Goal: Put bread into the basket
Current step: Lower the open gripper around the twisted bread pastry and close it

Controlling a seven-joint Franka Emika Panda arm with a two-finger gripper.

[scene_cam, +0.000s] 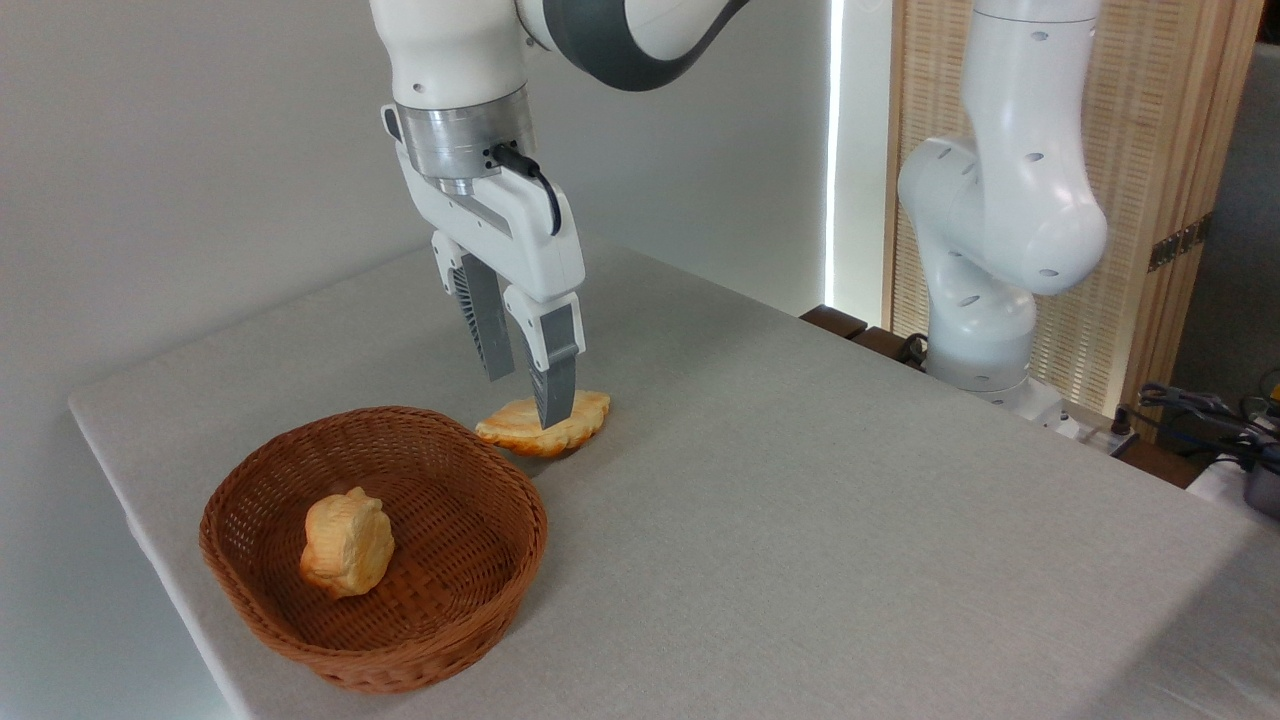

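Camera view: the round brown woven wicker basket (374,545) sits on the grey cloth-covered surface (800,520), a chunky pale-golden bun (347,541) inside it. Just behind its rim lies the flat golden-orange scalloped bread (545,424), on the surface. The white claw (525,392) hangs spread over that bread, both fingertips well above it.

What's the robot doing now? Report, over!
Tool open, fingers well above bread on table. Basket beside it, holds one bun. Path clear.

A lab: bench-mounted robot arm (1000,220) (loose cables (1200,410) beside it), bare walls.
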